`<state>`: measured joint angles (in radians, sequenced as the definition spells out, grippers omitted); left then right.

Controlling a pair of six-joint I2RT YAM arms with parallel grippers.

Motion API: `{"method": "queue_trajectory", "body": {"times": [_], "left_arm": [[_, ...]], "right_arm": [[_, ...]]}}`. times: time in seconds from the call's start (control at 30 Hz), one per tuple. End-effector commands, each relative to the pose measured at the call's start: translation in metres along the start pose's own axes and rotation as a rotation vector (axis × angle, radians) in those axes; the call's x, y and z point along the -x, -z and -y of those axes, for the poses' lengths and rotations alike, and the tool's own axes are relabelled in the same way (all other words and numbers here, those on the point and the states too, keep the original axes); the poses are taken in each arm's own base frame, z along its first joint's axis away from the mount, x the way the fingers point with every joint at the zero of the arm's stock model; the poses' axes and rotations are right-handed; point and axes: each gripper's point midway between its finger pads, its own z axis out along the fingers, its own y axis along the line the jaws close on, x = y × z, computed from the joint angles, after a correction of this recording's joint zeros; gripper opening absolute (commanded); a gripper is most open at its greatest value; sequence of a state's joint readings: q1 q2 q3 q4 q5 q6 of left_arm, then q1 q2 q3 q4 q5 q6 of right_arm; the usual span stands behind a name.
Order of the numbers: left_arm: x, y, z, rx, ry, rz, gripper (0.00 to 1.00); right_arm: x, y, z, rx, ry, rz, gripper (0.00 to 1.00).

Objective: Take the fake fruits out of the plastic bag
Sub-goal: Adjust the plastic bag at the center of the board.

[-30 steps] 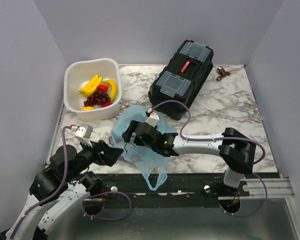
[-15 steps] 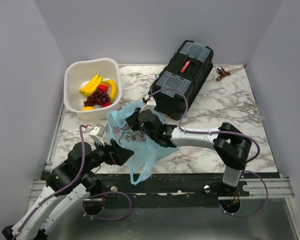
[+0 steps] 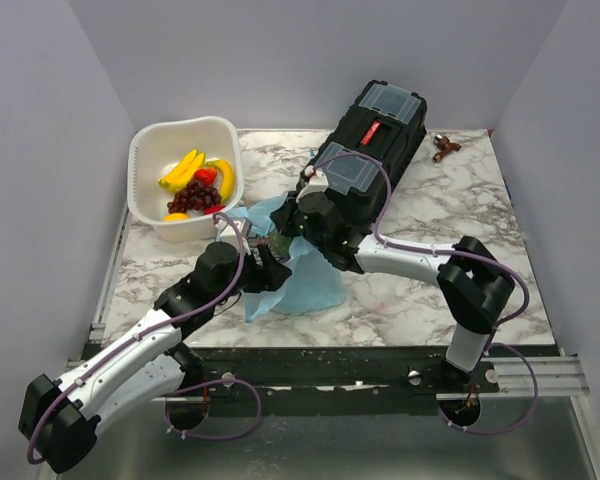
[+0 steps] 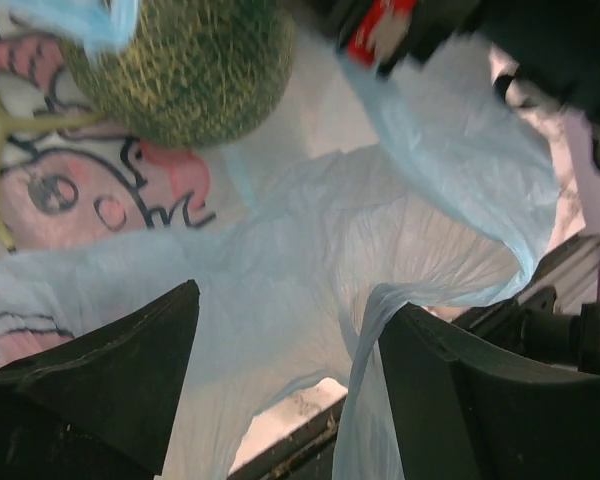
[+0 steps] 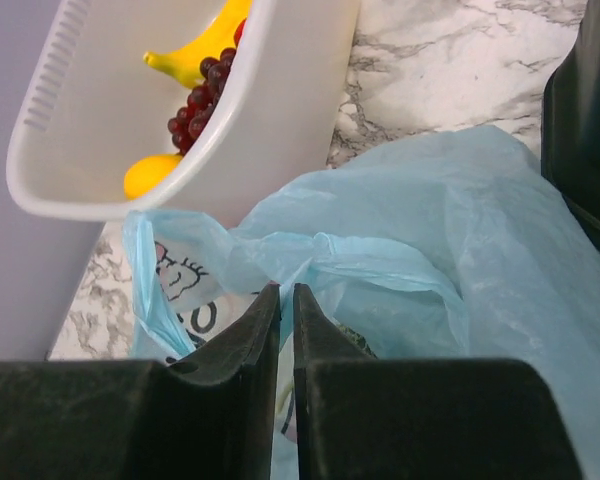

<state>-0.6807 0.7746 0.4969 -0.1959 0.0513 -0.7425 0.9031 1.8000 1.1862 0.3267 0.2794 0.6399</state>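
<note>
Both arms have closed in on the bag (image 3: 310, 288) beside the tub (image 3: 137, 160). Left tool (image 4: 290, 300): wide open, facing 1 green fruit (image 4: 180, 70) in the folds. Right tool (image 5: 286, 291): narrow, pinching bag film. Risk: film slips, fruit drops.

Table (image 3: 480, 200): 1 white marble-pattern top with grey veining, under soft, even light. Walls: 3 plain pale grey-lilac panels, namely back wall (image 3: 310, 50), left wall (image 3: 40, 150) and right wall (image 3: 570, 150), closing the table in on 3 sides. Near edge: 1 black rail (image 3: 380, 362) along the table front, with a dull metal sheet (image 3: 380, 440) below it.
</note>
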Motion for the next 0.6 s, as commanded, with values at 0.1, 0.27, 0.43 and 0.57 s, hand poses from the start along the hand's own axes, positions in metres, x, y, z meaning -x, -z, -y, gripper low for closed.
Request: {"method": "queue_trajectory", "body": {"times": [0.1, 0.27, 0.43, 0.57], "left_arm": [[0.033, -0.01, 0.031, -0.185, -0.048, 0.099, 0.74], [0.01, -0.014, 0.048, -0.319, 0.004, -0.007, 0.72], [-0.011, -0.006, 0.055, -0.395, 0.01, -0.104, 0.79], [-0.022, -0.004, 0.05, -0.39, 0.02, -0.134, 0.81]], "right_arm": [[-0.005, 0.022, -0.003, 0.012, 0.127, -0.134, 0.5], [-0.02, 0.051, 0.012, -0.103, 0.224, -0.38, 0.76], [-0.021, 0.101, -0.002, 0.013, 0.231, -0.48, 0.88], [-0.006, 0.138, -0.007, -0.001, 0.177, -0.451, 0.91]]}}
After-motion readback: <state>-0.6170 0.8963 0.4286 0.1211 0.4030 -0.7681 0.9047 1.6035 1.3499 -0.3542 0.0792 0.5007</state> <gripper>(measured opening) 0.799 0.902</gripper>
